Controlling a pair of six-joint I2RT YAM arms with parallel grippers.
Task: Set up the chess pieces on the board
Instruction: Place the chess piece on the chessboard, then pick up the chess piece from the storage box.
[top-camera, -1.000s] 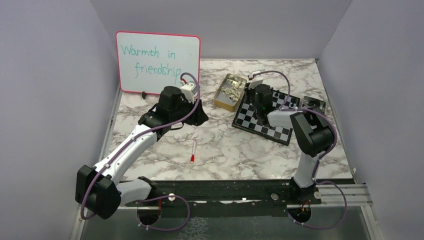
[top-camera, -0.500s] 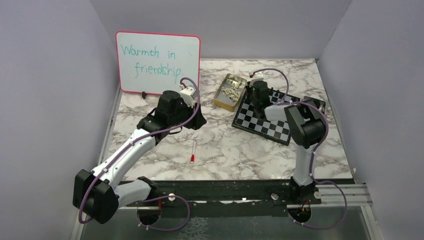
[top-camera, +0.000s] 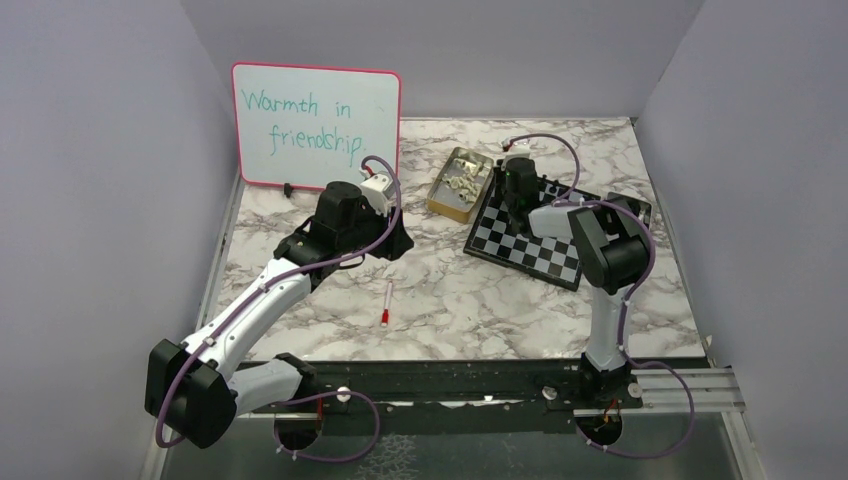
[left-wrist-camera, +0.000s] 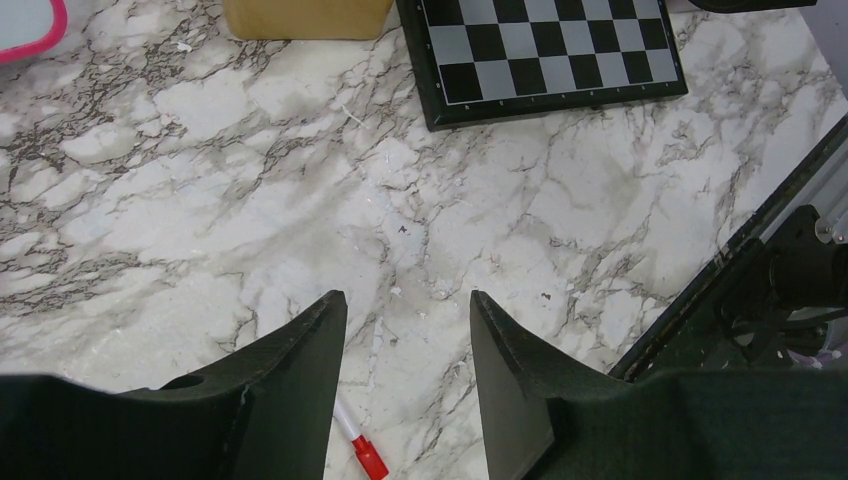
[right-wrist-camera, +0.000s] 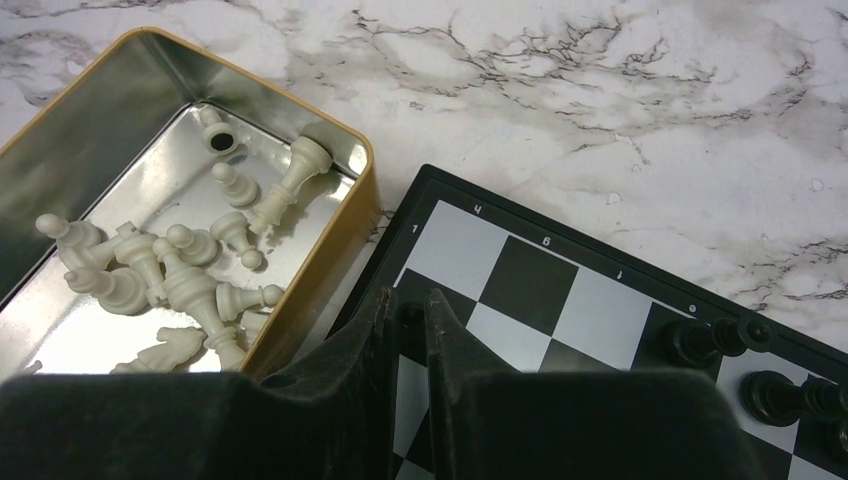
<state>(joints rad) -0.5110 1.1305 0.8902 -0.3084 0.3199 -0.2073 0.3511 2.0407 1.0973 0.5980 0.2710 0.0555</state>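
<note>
Chess pieces, pale cream (top-camera: 462, 178), lie in gold metal tin (top-camera: 443, 203) beside black-and-grey checked board (top-camera: 520, 245); right hand (top-camera: 512, 190) over its far corner. Left wrist: left hand (left-wrist-camera: 405, 305) open, empty, above marble bench (left-wrist-camera: 200, 200). Right wrist: right hand's grip unclear; black pieces (right-wrist-camera: 770, 395) on board could get knocked if it sweeps low.

Shiny mirror-like metal tin (right-wrist-camera: 100, 100); smooth glossy plastic-looking cream pieces (right-wrist-camera: 190, 285); smooth satin board (right-wrist-camera: 530, 285); polished marble-pattern table (right-wrist-camera: 600, 90).

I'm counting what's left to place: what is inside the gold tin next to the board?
Cream chess pieces lie jumbled on the shiny floor of the tin; no black ones show. In the right wrist view the gripper blocks its near end, so some may be hidden there.
</note>
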